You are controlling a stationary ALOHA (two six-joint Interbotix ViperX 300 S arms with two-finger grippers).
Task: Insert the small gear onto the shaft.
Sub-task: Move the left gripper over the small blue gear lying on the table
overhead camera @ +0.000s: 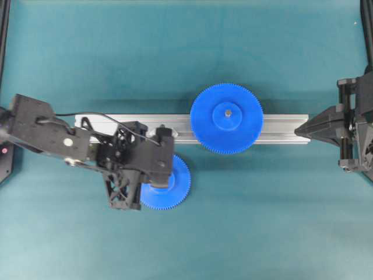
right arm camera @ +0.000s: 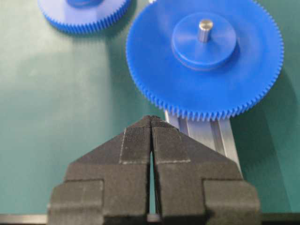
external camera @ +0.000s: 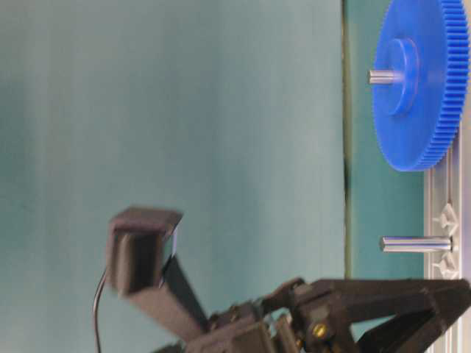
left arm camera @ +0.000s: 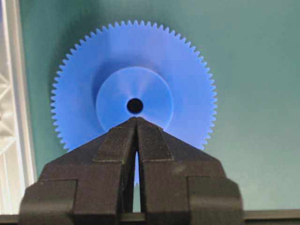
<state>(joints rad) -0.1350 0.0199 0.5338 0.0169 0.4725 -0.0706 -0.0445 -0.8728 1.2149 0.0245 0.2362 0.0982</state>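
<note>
The small gear (left arm camera: 135, 61) lies flat on the green mat just in front of the bar, hub and centre hole facing up; it also shows as the small gear (overhead camera: 178, 188), half covered by my left arm. My left gripper (left arm camera: 136, 119) points steeply down over its hub, shut, with nothing between its pads. The shaft (external camera: 416, 244) stands bare and upright on the bar beside the left fingers (external camera: 383, 298). My right gripper (right arm camera: 151, 117) is shut and empty at the bar's right end, seen from above as the right gripper (overhead camera: 298, 130).
A wider blue gear (overhead camera: 227, 118) sits on its own pin (right arm camera: 205, 27) on the long aluminium bar (overhead camera: 280, 128). The bar crosses the middle of the green mat (overhead camera: 175, 46). Black frame posts stand at the far corners.
</note>
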